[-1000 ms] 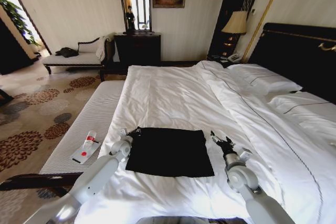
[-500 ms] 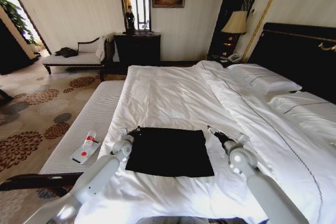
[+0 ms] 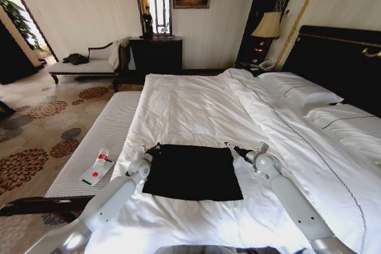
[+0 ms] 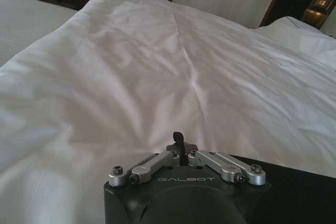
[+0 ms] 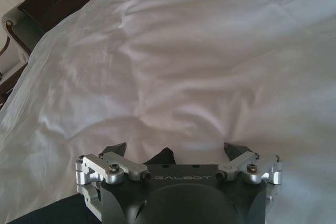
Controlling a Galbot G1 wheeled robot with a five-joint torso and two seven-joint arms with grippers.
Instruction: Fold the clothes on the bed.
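Left gripper is pinching the top's upper-left corner, fingers clenched. Right gripper is sitting spread wide at the upper-right corner. Top is lying flat, lower centre, on the bed.

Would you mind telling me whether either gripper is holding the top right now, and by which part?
The left gripper is shut on the top at its far left corner. The right gripper is open at the far right corner, holding nothing.
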